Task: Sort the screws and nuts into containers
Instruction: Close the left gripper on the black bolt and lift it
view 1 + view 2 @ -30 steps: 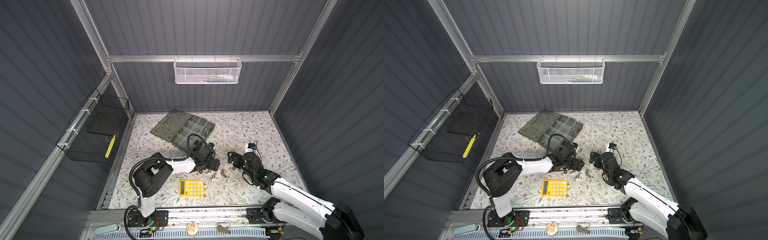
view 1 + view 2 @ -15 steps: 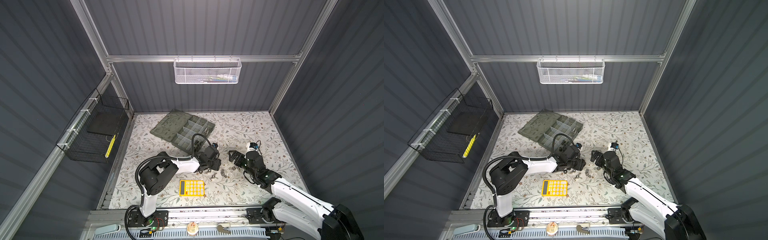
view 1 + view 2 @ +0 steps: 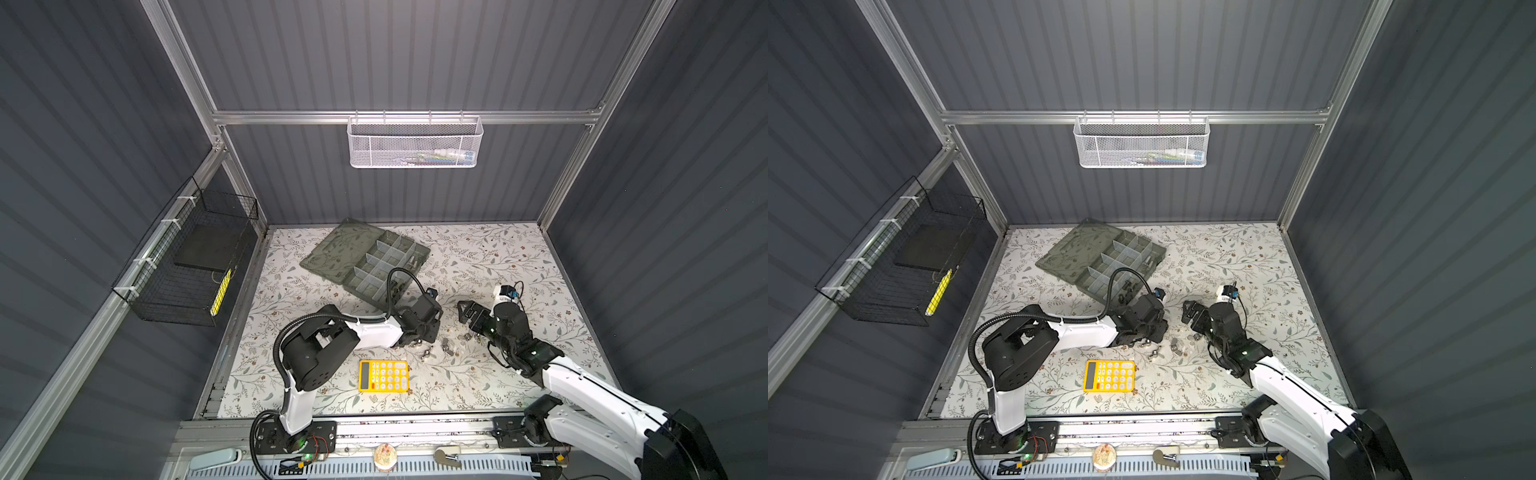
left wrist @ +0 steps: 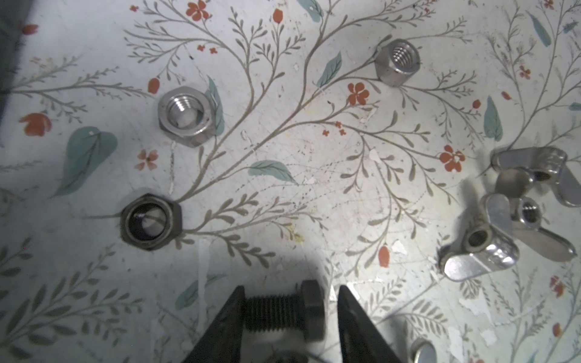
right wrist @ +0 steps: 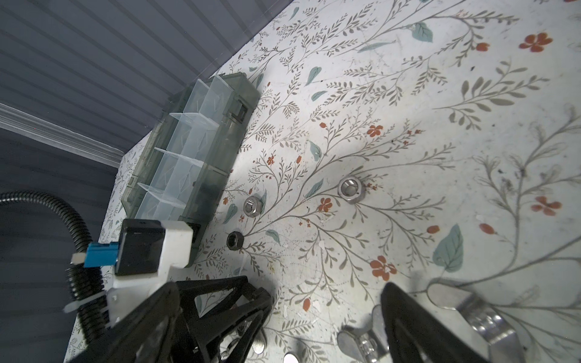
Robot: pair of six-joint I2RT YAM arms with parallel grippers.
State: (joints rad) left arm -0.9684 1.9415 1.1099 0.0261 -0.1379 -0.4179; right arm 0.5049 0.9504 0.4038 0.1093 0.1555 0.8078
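A black screw [image 4: 283, 309] lies on the floral mat between the fingers of my left gripper [image 4: 291, 292]. One finger touches its thread end; a narrow gap is left beside its head, so the gripper is open. Ahead of it lie two silver hex nuts [image 4: 185, 114], a black hex nut [image 4: 151, 221] and a cluster of wing nuts [image 4: 509, 220]. The organiser box [image 3: 376, 259] stands open behind the left gripper [image 3: 419, 338], with its lid laid flat. My right gripper [image 3: 467, 311] hovers wide open over the loose nuts [image 3: 446, 347], holding nothing. A wing nut [image 5: 361, 342] lies beside one of its fingers.
A yellow calculator [image 3: 383, 376] lies near the front of the mat, just in front of the left arm. A white mesh basket [image 3: 415, 143] hangs on the back wall. On the left wall hangs a black wire basket [image 3: 191, 266]. Some organiser compartments [image 3: 1129, 286] hold small dark pieces.
My left gripper has shifted slightly to the right and its jaws have narrowed around the black screw. The right arm has hardly moved and stays wide open.
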